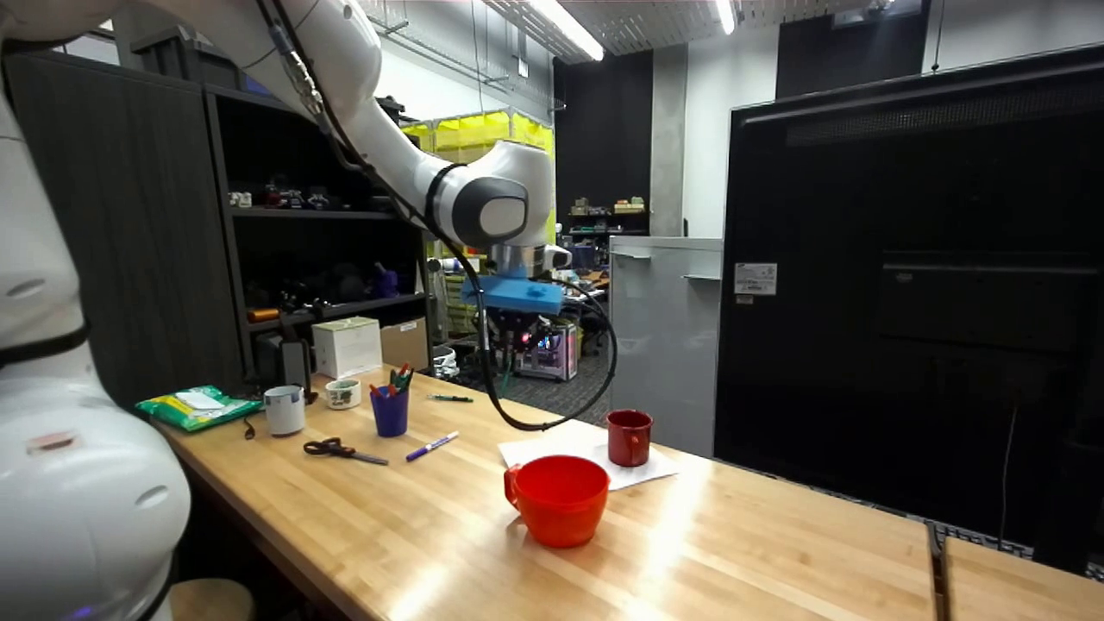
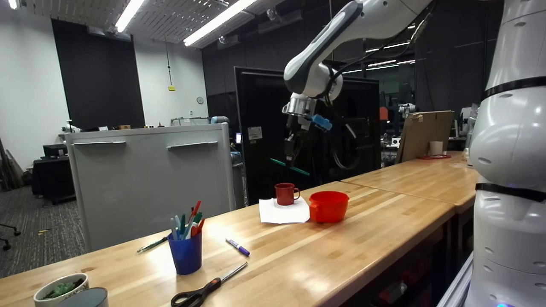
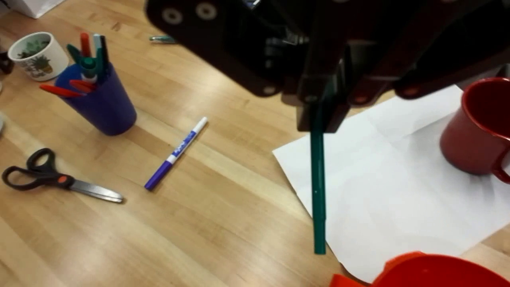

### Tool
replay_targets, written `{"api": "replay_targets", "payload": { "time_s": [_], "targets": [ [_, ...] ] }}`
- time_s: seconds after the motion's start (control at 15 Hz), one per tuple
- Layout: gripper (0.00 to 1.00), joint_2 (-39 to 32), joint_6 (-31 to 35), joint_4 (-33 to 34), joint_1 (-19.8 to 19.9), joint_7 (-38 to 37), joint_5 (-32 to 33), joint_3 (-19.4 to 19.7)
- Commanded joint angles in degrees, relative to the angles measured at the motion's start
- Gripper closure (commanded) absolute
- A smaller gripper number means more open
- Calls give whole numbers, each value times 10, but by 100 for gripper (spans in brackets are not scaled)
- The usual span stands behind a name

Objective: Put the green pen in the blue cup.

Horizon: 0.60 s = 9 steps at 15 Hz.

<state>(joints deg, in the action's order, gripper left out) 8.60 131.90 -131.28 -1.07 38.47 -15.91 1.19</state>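
Green pen (image 3: 318, 191) clamped in gripper (image 3: 320, 121), midair, blue cup (image 2: 186, 256) well apart

From my end I see a wood table (image 1: 759, 535). On it: bowl (image 1: 561, 516) beside paper (image 3: 370, 199), marker (image 3: 175, 154) and scissors (image 3: 61, 179) near blue cup (image 3: 105, 103), 1 loose pen (image 2: 152, 244), pot (image 3: 46, 61), white box (image 1: 347, 349), packet (image 1: 198, 408).

Pens (image 2: 189, 227) stand in the cup (image 2: 185, 256), the mug (image 2: 284, 195) on paper (image 2: 281, 215)
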Motion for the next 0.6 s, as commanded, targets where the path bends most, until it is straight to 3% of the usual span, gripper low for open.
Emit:
{"api": "replay_targets", "payload": {
  "time_s": [0.0, 0.07, 0.13, 0.53],
  "targets": [
    [98, 36, -15, -16, -36, 26, -5, -13],
    [98, 42, -22, -16, -46, 36, -12, -15],
    [91, 11, -9, 0, -37, 11, -1, -8],
    [91, 24, -18, -3, -50, 20, -2, -12]
  ]
}}
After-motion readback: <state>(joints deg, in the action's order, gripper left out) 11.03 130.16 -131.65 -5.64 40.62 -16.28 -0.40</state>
